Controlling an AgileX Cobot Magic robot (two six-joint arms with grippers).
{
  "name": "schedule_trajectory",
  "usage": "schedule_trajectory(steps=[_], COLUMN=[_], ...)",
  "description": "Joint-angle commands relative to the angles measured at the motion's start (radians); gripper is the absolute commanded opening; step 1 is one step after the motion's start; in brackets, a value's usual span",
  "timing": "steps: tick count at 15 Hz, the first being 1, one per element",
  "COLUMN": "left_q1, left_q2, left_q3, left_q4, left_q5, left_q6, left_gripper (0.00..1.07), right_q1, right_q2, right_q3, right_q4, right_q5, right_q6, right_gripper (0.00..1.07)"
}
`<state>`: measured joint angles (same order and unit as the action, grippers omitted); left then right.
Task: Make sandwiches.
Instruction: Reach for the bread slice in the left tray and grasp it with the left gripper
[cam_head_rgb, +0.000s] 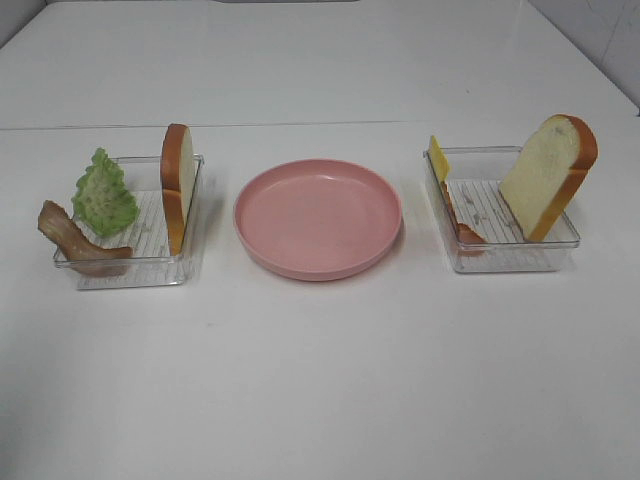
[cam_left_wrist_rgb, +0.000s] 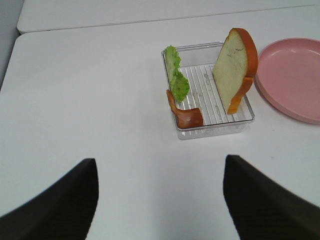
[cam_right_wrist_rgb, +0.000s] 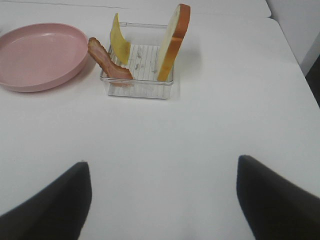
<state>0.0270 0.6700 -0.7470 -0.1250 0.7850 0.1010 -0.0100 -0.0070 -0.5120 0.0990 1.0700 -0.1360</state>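
Nearest: left gripper (cam_left_wrist_rgb: 159, 160) with jaws spread wide, clamped on nothing, hovering above bare table (cam_left_wrist_rgb: 100, 100) short of the left tray (cam_left_wrist_rgb: 215, 131). Right gripper (cam_right_wrist_rgb: 162, 160) spread just as wide, equally empty, short of the right tray (cam_right_wrist_rgb: 137, 90).

Judged as the opening step: no sandwich built, nothing on the pink plate (cam_head_rgb: 318, 218), every slice and filling in the trays either side of it.

Left tray, near to far: left bacon strip (cam_head_rgb: 75, 238) draped over the front outer corner, lettuce leaf (cam_head_rgb: 103, 195) upright behind it, left bread slice (cam_head_rgb: 177, 185) on edge against the plate-side wall. Right tray: right bacon strip (cam_head_rgb: 462, 225) and cheese slice (cam_head_rgb: 438, 158) leaning on the plate-side wall, right bread slice (cam_head_rgb: 550, 175) tilted against the outer wall.

Next move, probably: reach forward to one bread slice, pinch across its thin edge from above, lift clear, lay flat on the plate as the base. Calls for care not to drag the light tray along.

Count: two bread slices, two bacon strips, one lettuce leaf, one cheese slice, two trays, one plate, two grippers.
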Motion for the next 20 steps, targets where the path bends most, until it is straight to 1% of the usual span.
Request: schedule_trajectory(steps=[1,3,4,6,7,9,10,11,13,14,15,16,18,19,20], left_q1=[0.003,0.000,-0.014,-0.056,-0.071,-0.134,-0.148,-0.207,-0.260,-0.285,-0.314,-0.328,-0.373,-0.403,-0.418], left_q2=[0.160,0.306,0.404,0.545,0.587,0.708,0.740,0.856,0.961,1.017,1.066,1.092,1.190,1.249,1.280], left_q3=[-0.111,-0.202,-0.265,-0.340,-0.365,-0.447,-0.465,-0.558,-0.659,-0.707,-0.763,-0.791,-0.892,-0.960,-0.997], left_q4=[-0.082,-0.157,-0.179,-0.194,-0.194,-0.194,-0.193,-0.190,-0.158,-0.131,-0.084,-0.060,0.039,0.116,0.169], left_q5=[-0.011,-0.011,-0.012,-0.011,-0.011,-0.011,-0.011,0.016,0.076,0.106,0.138,0.159,0.254,0.316,0.336], left_q6=[0.001,0.004,0.004,0.004,0.004,0.002,-0.001,-0.043,-0.108,-0.142,-0.183,-0.203,-0.275,-0.331,-0.361], left_gripper=[0.68,0.68,0.68,0.68,0.68,0.68,0.68,0.68,0.68,0.68,0.68,0.68,0.68,0.68,0.68], right_q1=[-0.002,-0.002,-0.002,-0.002,-0.002,-0.002,-0.002,-0.002,-0.002,-0.002,-0.002,-0.002,-0.002,-0.002,-0.002], right_q2=[-0.014,-0.014,-0.014,-0.014,-0.014,-0.014,-0.014,-0.014,-0.014,-0.014,-0.014,-0.014,-0.014,-0.014,-0.014], right_q3=[0.005,0.005,0.005,0.005,0.005,0.005,0.005,0.005,0.005,0.005,0.005,0.005,0.005,0.005,0.005], right_q4=[-0.004,-0.004,-0.004,-0.004,-0.004,-0.004,-0.004,-0.004,-0.004,-0.004,-0.004,-0.004,-0.004,-0.004,-0.004], right_q5=[-0.007,-0.007,-0.007,-0.007,-0.007,-0.007,-0.007,-0.007,-0.007,-0.007,-0.007,-0.007,-0.007,-0.007,-0.007], right_q6=[-0.006,-0.006,-0.006,-0.006,-0.006,-0.006,-0.006,-0.006,-0.006,-0.006,-0.006,-0.006,-0.006,-0.006,-0.006], right_gripper=[0.76,0.76,0.76,0.76,0.76,0.76,0.76,0.76,0.76,0.76,0.76,0.76,0.76,0.76,0.76])
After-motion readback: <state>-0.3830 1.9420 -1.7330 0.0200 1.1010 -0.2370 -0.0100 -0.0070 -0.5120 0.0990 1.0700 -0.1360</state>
